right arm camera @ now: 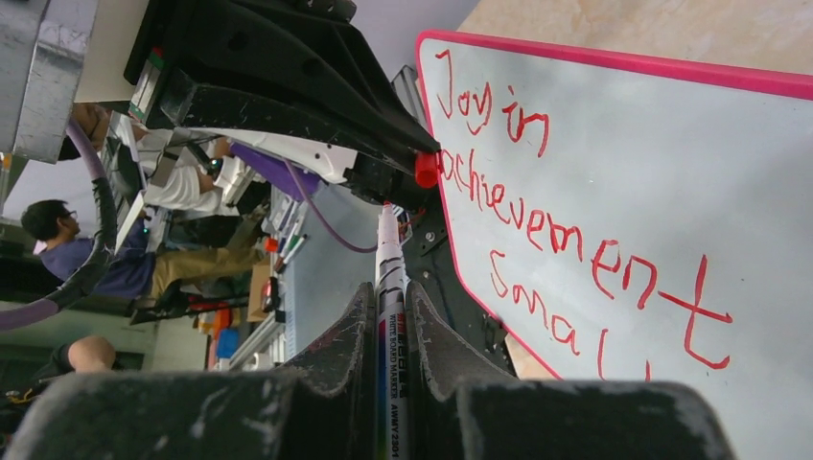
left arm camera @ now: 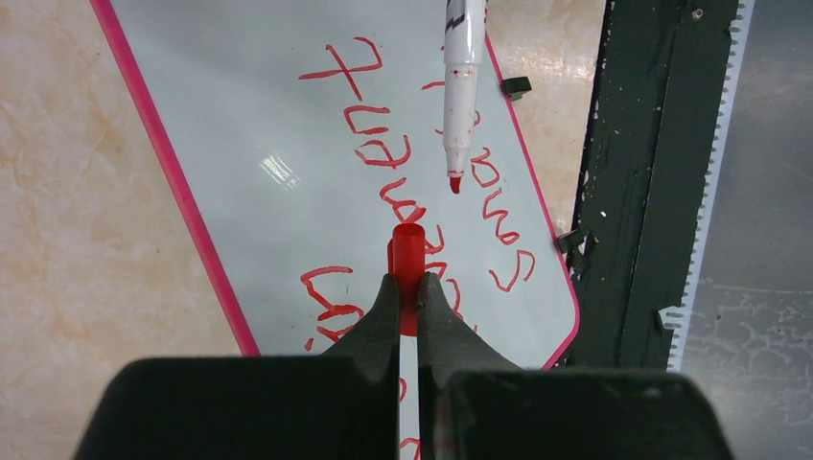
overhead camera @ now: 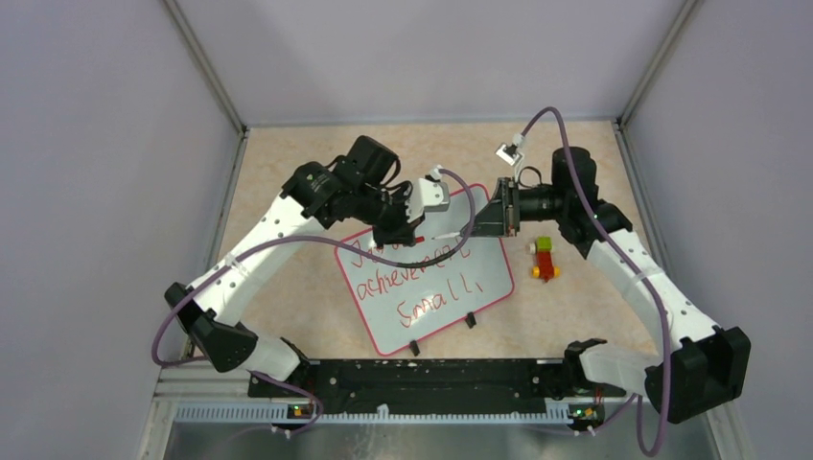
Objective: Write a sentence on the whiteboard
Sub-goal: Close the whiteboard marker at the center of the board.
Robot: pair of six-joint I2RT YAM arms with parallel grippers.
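The whiteboard (overhead camera: 479, 273) is resting in the middle of the tabletop (overhead camera: 316, 326), carrying the sentence (overhead camera: 417, 283) in three lines. The left hand (left arm camera: 408, 283) is hanging over its far left part, gripping a cap (left arm camera: 406, 251). The right hand (right arm camera: 389, 292), at the far right edge, is gripping a marker (left arm camera: 462, 96) pointing toward the cap, not touching it. A block toy (overhead camera: 544, 259) is lying just right of the board

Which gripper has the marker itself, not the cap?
The right gripper: its jaws clamp the white marker. The left gripper pinches only the red cap.
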